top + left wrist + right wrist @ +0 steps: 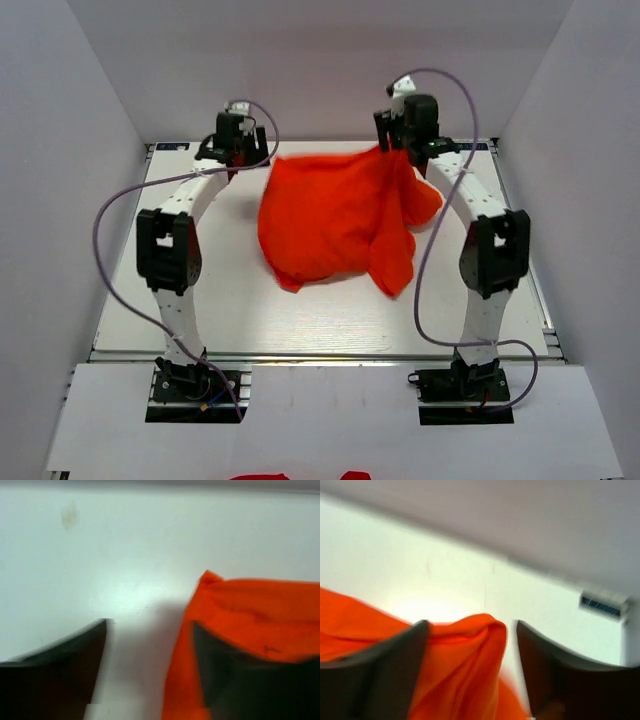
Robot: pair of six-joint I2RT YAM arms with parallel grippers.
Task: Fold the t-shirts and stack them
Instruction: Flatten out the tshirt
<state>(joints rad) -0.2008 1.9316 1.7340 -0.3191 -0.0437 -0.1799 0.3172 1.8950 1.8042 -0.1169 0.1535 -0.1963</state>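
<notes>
Barely begun: the t-shirt lies rumpled, unfolded at the far middle, left gripper and right gripper both released, nothing stacked

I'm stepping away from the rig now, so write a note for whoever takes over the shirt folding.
Left gripper: jaws open, gap empty, by the far left corner of the shirt.
Right gripper: jaws open, a shirt fold loose between them, at the far right corner.
Shirt: rumpled on the table, right side bunched.
Done: nothing folded or stacked in view.
Left: flatten, fold, stack.
</notes>
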